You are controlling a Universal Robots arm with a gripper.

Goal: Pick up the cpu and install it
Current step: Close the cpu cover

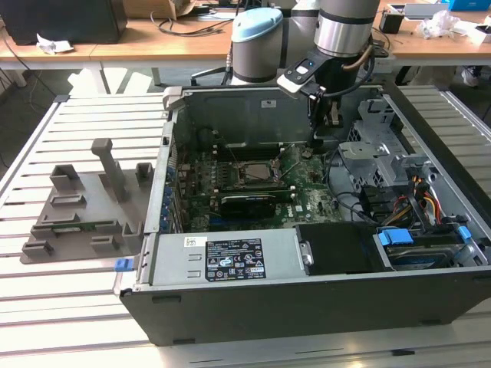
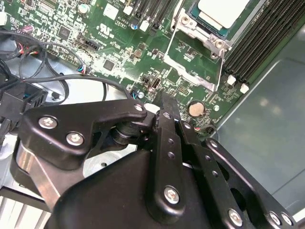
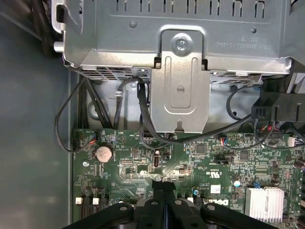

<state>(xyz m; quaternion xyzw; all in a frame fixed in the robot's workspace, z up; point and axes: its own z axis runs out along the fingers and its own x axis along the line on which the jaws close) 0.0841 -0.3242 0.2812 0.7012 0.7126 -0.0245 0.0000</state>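
Black cables (image 3: 143, 119) and grey drive cage (image 3: 180, 81) crowd the gripper (image 2: 165, 102), jaws together on nothing, low over the motherboard (image 2: 119, 47) by the coin cell (image 2: 196, 109); cpu (image 2: 224, 10), dull silver top, sits in the socket (image 2: 187, 24) beside the memory slots (image 2: 257, 43).

Pincer (image 2: 165, 99) tips pinched together over the green motherboard (image 2: 119, 43), just beside the coin battery (image 2: 196, 109). The cpu (image 2: 223, 10) sits in its socket (image 2: 187, 24), next to the black memory slots (image 2: 257, 43).
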